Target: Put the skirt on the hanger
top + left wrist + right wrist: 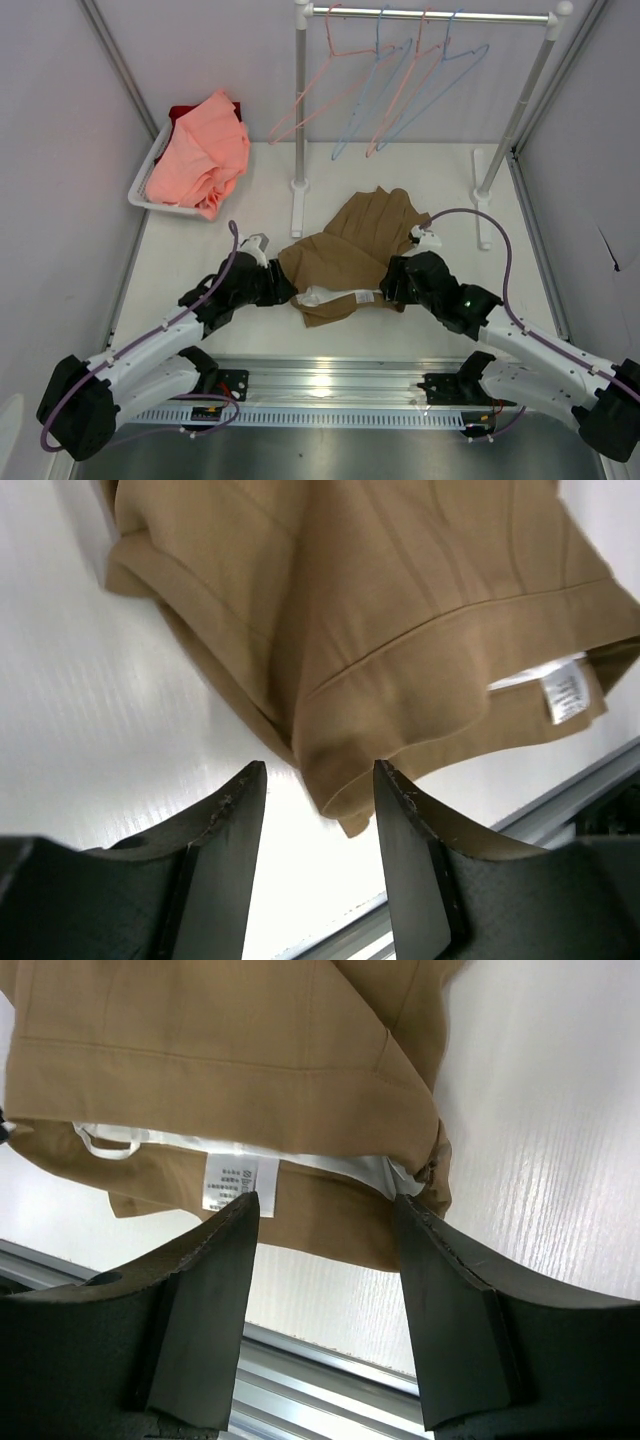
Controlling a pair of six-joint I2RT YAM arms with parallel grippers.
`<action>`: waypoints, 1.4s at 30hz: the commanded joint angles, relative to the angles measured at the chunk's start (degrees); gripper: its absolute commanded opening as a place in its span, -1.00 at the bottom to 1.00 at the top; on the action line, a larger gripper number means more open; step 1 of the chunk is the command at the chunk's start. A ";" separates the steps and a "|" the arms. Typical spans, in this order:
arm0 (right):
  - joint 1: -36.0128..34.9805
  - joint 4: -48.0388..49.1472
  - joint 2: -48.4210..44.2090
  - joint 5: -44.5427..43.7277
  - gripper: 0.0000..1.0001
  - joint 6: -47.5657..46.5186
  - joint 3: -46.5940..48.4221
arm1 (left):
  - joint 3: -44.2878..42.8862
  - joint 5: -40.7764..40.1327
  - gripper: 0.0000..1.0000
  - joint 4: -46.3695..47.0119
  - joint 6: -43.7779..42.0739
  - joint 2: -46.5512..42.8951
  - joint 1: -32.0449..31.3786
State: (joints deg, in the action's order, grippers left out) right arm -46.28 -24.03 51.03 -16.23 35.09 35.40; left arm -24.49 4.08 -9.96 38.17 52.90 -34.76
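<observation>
The tan-brown skirt (355,245) lies crumpled on the white table, its waistband toward the arms, with white lining and a label (228,1182) showing. My left gripper (283,285) is open at the skirt's left waist corner; in the left wrist view the corner of the skirt (400,600) hangs just between the fingertips of the gripper (318,770), ungripped. My right gripper (393,283) is open at the right waist end; the skirt (200,1040) sits just beyond the gripper (325,1200). Two pale blue hangers (375,95) hang on the rack at the back.
Pink hangers (320,90) share the rack rail with the blue ones. The rack's left pole (300,100) and foot (297,215) stand just behind the skirt. A white basket (140,190) with a salmon-pink garment (200,150) sits back left. An aluminium rail (330,385) runs along the near edge.
</observation>
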 commanded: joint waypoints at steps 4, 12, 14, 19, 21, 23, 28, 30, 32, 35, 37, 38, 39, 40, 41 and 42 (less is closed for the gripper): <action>-0.04 -2.95 3.90 -4.16 0.23 -1.60 10.12 | -3.55 1.28 0.06 -3.31 -2.49 -2.72 -0.39; 12.60 -6.54 9.16 3.20 0.08 -5.56 26.45 | -7.67 0.41 0.05 -6.83 -3.45 -4.47 -1.10; 19.19 -7.34 11.28 8.22 0.06 -7.05 34.71 | -8.64 0.06 0.06 -8.50 -3.89 -5.00 -1.18; 26.58 -10.16 22.15 9.37 0.04 -10.04 52.99 | -12.68 -2.67 0.07 -12.10 -5.30 -7.28 -1.45; 30.70 -9.37 25.95 11.91 0.08 -10.05 61.60 | -13.65 -3.63 0.10 -13.68 -5.65 -8.08 -1.54; 33.00 -9.63 32.25 13.59 0.12 -9.78 71.50 | -14.88 -3.81 0.10 -14.73 -6.18 -8.78 -1.54; 34.59 -12.09 46.16 9.91 0.23 -12.41 91.49 | -16.38 -3.81 0.10 -15.71 -6.27 -9.57 -1.54; 34.68 -13.41 52.12 8.68 0.29 -13.12 99.64 | -17.08 -3.81 0.09 -16.15 -6.36 -10.19 -1.53; 35.12 -13.41 55.22 8.06 0.34 -13.38 103.54 | -17.52 -3.73 0.09 -16.67 -6.44 -10.80 -1.45; 35.56 -12.01 58.92 6.04 0.35 -13.47 107.51 | -18.05 -3.73 0.09 -17.29 -6.71 -11.42 -1.53; 35.65 -10.69 59.89 4.03 0.36 -14.08 107.43 | -18.31 -3.81 0.09 -17.55 -6.88 -11.77 -1.54; 35.65 -9.82 60.24 3.49 0.37 -14.69 107.42 | -18.31 -3.81 0.09 -17.81 -6.88 -11.95 -1.54; 35.73 -9.37 60.51 3.14 0.37 -15.05 107.25 | -18.31 -3.81 0.09 -17.90 -6.88 -12.21 -1.45; 35.74 -8.76 60.68 2.79 0.36 -15.49 106.99 | -18.23 -3.81 0.09 -17.99 -6.88 -12.65 -1.45; 35.74 -7.36 60.60 2.00 0.37 -16.10 105.77 | -18.22 -3.81 0.09 -18.17 -6.88 -12.82 -1.53; 35.74 -6.56 60.51 1.90 0.37 -16.45 105.06 | -18.14 -3.81 0.09 -18.43 -6.88 -13.00 -1.54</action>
State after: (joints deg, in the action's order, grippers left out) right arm -10.76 -35.44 112.44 -11.35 21.30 139.37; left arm -40.42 0.60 -27.77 32.47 41.01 -35.99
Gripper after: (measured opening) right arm 0.683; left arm 0.548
